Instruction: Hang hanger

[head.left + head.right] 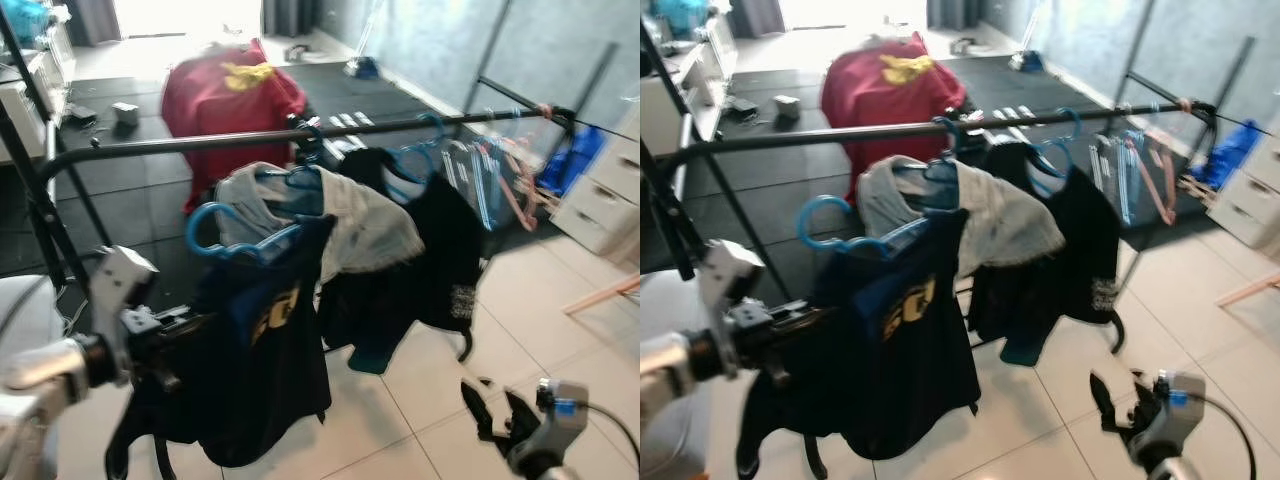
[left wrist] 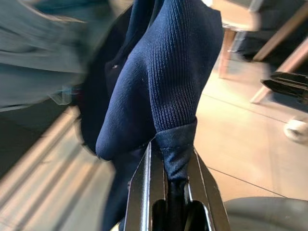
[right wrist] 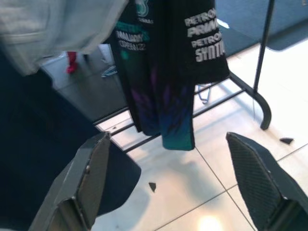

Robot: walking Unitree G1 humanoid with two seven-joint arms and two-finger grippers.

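A blue hanger [image 1: 215, 240] carries a navy shirt [image 1: 270, 370] with a yellow print. Its hook sits below the black clothes rail [image 1: 200, 141] and is not on it. My left gripper [image 1: 185, 330] reaches in from the left at the shirt's shoulder. In the left wrist view, the left gripper [image 2: 171, 166] is shut on a fold of the navy fabric [image 2: 163, 86]. My right gripper [image 1: 492, 408] hovers low over the tiled floor at the right, open. In the right wrist view, the wide-apart fingers [image 3: 86, 178] hold nothing.
On the rail hang a grey garment [image 1: 350, 220] on a blue hanger, a black printed shirt [image 1: 440, 250] and several empty hangers [image 1: 495, 175]. A red-covered seat [image 1: 230, 95] stands behind. White drawers [image 1: 610, 185] are at the right. A black rack post [image 1: 35, 200] rises at the left.
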